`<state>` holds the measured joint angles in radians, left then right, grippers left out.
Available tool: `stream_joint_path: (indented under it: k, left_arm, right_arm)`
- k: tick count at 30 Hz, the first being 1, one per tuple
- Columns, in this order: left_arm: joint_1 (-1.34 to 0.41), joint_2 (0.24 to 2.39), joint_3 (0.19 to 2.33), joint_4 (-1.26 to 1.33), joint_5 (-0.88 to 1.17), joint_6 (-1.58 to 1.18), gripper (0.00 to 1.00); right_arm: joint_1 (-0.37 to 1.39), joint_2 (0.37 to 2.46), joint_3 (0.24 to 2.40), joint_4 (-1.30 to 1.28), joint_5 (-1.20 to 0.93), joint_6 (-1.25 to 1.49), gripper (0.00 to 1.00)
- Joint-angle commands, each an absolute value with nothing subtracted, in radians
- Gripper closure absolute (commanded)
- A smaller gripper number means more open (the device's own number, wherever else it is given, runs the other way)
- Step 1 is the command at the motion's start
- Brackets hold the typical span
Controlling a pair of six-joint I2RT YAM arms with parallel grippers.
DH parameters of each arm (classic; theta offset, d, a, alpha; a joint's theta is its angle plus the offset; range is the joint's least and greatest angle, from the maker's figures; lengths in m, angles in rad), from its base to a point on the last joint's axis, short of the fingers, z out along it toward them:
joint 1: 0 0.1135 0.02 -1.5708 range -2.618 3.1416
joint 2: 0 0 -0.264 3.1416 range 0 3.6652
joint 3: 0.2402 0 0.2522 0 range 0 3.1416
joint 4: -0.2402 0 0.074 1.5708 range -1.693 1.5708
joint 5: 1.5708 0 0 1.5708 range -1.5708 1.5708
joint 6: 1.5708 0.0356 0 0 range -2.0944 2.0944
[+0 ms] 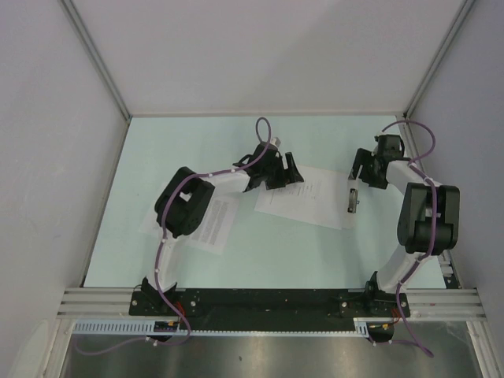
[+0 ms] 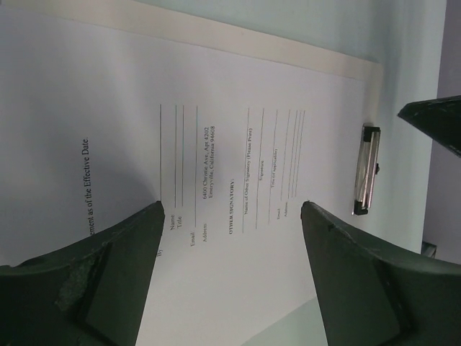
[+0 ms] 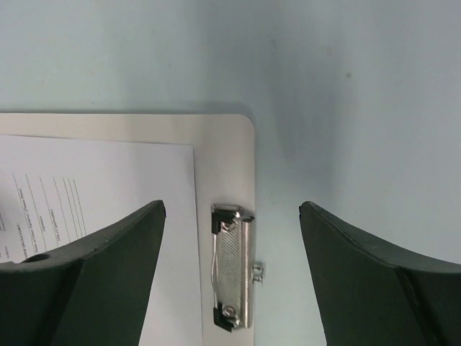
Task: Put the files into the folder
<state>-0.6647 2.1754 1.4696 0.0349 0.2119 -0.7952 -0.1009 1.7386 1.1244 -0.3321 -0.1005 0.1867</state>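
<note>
Fingers on my left gripper (image 2: 232,209) and right gripper (image 3: 230,209) are hanging wide apart, empty; printed file (image 2: 216,86) is lying under the left, clip (image 3: 232,274) of the folder (image 3: 223,158) under the right.

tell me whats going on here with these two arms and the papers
Two robot arms are filing papers into a folder. One sheet lies on the folder, its edge just short of the clip, not under it. The left gripper is open above that sheet, and the right gripper is open above the clip. The second sheet lies on the table to the left, partly under the left arm, not yet on the folder.
</note>
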Motion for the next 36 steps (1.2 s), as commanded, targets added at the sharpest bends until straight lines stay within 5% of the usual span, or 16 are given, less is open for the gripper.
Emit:
stream_joint_path:
  k: [1,16,20,26,29,33,36]
  left_arm:
    - [-0.649,2.129,1.395,-0.021,0.181,-0.828,0.15]
    - [-0.638,1.990,1.288,0.009,0.155,-0.792,0.15]
    - [-0.641,1.959,1.310,-0.023,0.160,-0.755,0.15]
    - [-0.640,1.914,1.312,-0.029,0.166,-0.730,0.14]
    - [-0.646,1.920,1.304,-0.005,0.190,-0.756,0.14]
    - [-0.663,1.959,1.316,0.029,0.225,-0.801,0.15]
    - [-0.672,1.960,1.301,0.044,0.219,-0.813,0.16]
  right_arm:
    - [-0.092,1.795,1.154,-0.238,-0.190,0.166,0.19]
    - [0.072,1.849,1.152,-0.285,-0.249,0.181,0.20]
    - [0.066,1.763,1.152,-0.331,-0.078,0.224,0.19]
    - [0.078,1.643,1.150,-0.509,0.124,0.296,0.01]
    - [0.130,1.632,1.141,-0.555,0.113,0.307,0.03]
    - [0.196,1.628,1.109,-0.543,0.173,0.366,0.19]
    - [0.190,1.640,1.063,-0.482,0.118,0.362,0.15]
